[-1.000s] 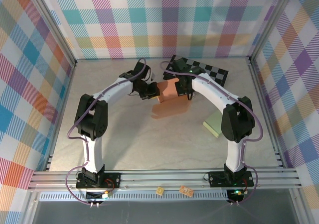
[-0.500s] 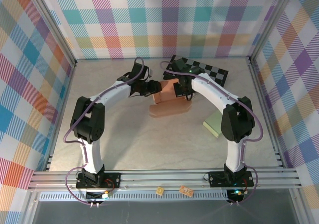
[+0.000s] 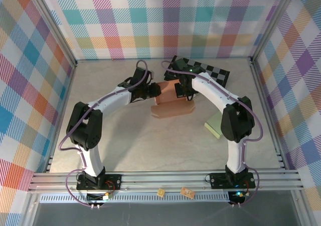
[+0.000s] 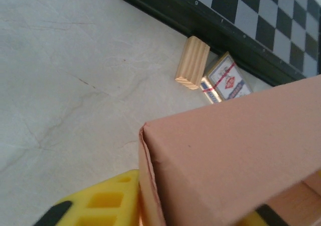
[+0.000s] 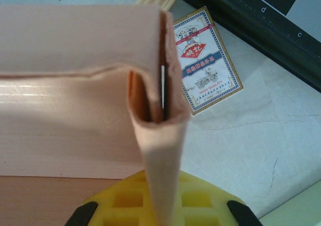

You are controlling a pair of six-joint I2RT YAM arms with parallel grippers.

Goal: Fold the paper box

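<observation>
Right gripper (image 5: 160,208), pressed together on a folded flap of the paper box (image 3: 173,104) held up off the table just before the checkerboard (image 3: 210,71), should pinch firmly and steadily while the left gripper (image 4: 175,213), straddling a box wall with closure I cannot tell, presses squarely along the crease.

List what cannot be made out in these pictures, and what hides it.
- Left wrist view: the salmon-pink paper box runs off the right and bottom edges and covers much of the left tool; grip unclear.
- Right wrist view: the box's flap hides one edge of the blue-and-red playing-card pack.
- Top view: two small tan items at the near edge, too small to identify.
</observation>
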